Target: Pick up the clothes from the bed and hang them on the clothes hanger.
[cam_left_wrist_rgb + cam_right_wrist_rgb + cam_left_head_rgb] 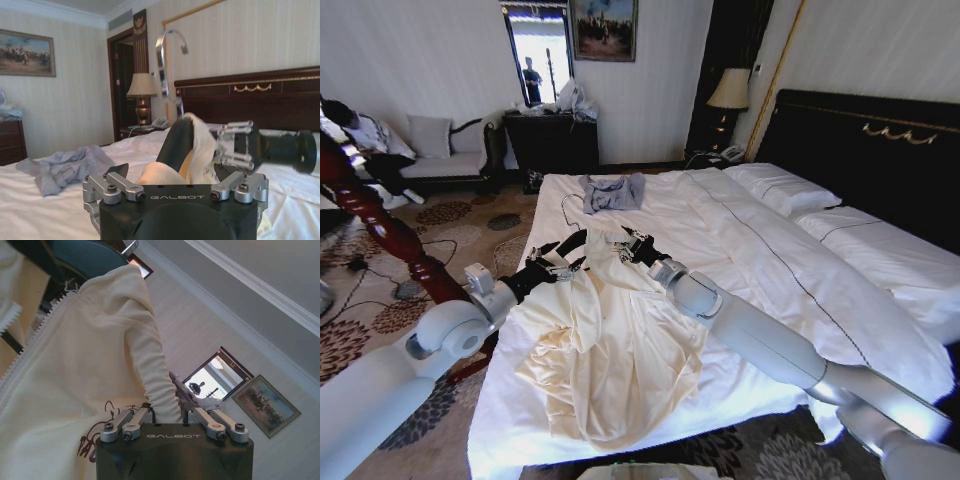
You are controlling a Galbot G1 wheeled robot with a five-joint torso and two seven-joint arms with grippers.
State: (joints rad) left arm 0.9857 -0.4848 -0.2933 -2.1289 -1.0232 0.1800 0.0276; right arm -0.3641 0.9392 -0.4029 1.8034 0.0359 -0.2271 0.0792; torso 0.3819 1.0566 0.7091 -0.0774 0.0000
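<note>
The bed (760, 250) is still carrying most of the clothes (610, 350), which are spilling toward its foot edge. The clothes hanger (175, 140) is already standing inside the collar, one shoulder covered, so the hanging is partly done. The left gripper (563, 262) is open around the hanger just above the garment. The right gripper (632, 246) is pinching the cream fabric beside it.

Your head camera sits high, looking forward and down across the bed (770, 250), both arms entering from the lower corners of its frame. Your left wrist camera rides low and close behind its gripper (175, 187), facing the headboard (260, 95). Your right wrist camera tilts upward, pressed close to the cream garment (75, 370). All three views share that garment.
</note>
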